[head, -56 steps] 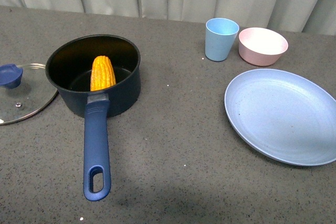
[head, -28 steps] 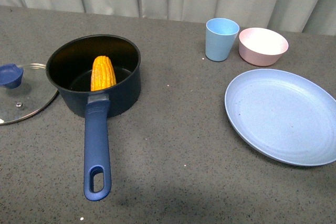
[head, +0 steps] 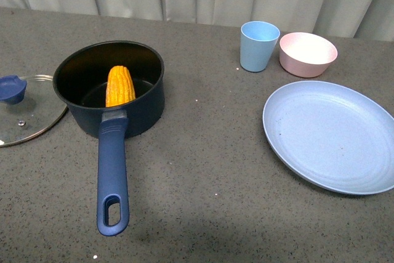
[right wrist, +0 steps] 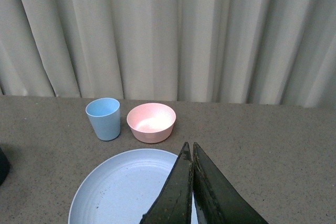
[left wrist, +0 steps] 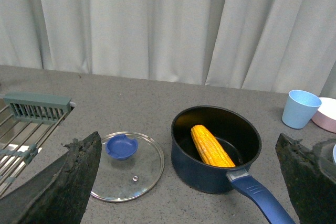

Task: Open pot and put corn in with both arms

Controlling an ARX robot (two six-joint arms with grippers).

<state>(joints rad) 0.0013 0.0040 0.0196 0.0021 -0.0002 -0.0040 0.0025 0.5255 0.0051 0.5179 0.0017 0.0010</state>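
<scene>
Corn point(head: 120, 86) lies inside pot point(head: 141, 109), leaning on wall; glass lid point(head: 28, 118) parked flat beside pot, off rim, so opening stays free. Task looks done. Left gripper point(left wrist: 184, 182) raised, fingers spread wide, empty, pot and lid framed between them. Right gripper point(right wrist: 191, 182) fingers pressed together, empty, above blue plate point(right wrist: 121, 192), cup point(right wrist: 103, 118) and pink bowl point(right wrist: 151, 122) beyond tips.
</scene>
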